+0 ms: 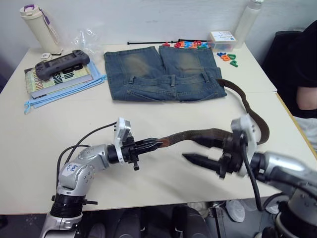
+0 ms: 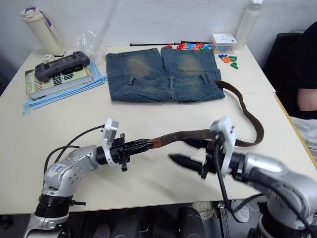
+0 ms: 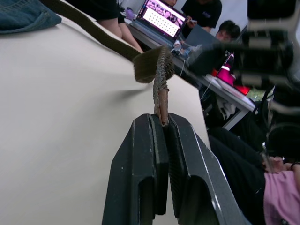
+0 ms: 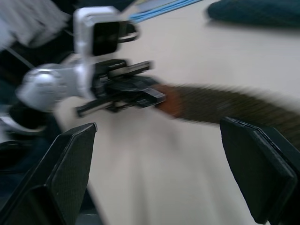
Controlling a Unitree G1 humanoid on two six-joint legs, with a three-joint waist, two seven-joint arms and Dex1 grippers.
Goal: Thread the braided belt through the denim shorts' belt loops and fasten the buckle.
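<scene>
Holding the belt's tip ahead of threading

My left tool (image 1: 159, 144) is pinching the dark-brown braided belt (image 1: 198, 134) by its tip, lifting it free near the worktop's (image 1: 148, 114) front edge; my right tool (image 1: 203, 151) is gaping beside it. The faded blue denim shorts (image 1: 163, 74) are lying toward the far edge, a black rod and coloured letters just beyond.

The denim shorts (image 1: 163, 74) lie behind both pincers, the braided belt (image 1: 247, 116) trailing rightward.
</scene>
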